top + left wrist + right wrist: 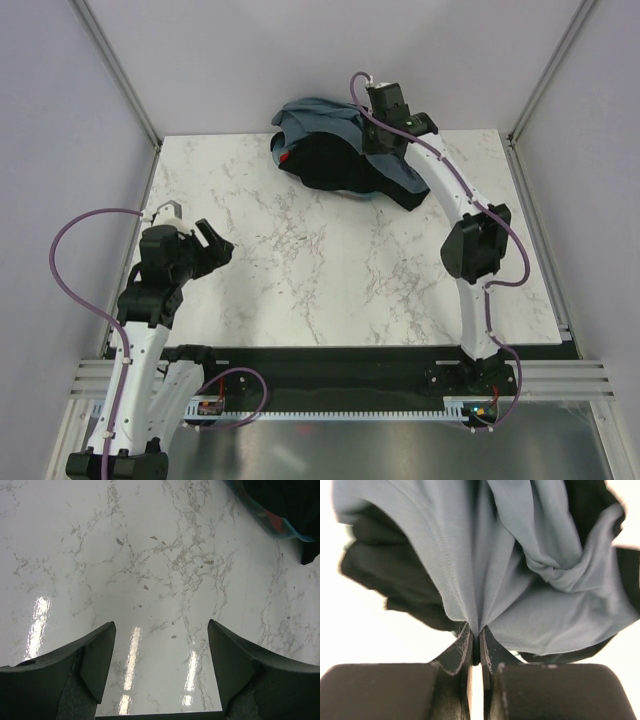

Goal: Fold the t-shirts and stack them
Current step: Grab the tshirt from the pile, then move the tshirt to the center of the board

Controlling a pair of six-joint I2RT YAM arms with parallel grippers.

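Observation:
A heap of t-shirts lies at the table's far edge. The slate blue-grey shirt (pixel 325 118) lies crumpled on top of the black shirts (pixel 340 165). My right gripper (pixel 372 125) is over the heap's right side. In the right wrist view it (pixel 476 636) is shut on a pinched fold of the blue-grey shirt (pixel 520 570), with black cloth (pixel 385 580) underneath. My left gripper (pixel 215 245) is open and empty near the table's left edge, well above bare marble (pixel 160 580). A corner of the heap (pixel 285 510) shows at the left wrist view's top right.
The white marble table (pixel 330 270) spreads between the arms and the heap. Grey walls enclose it on three sides. Purple cables (pixel 75 235) loop by the left arm and along the right arm. A small red patch (pixel 285 157) shows at the heap's left side.

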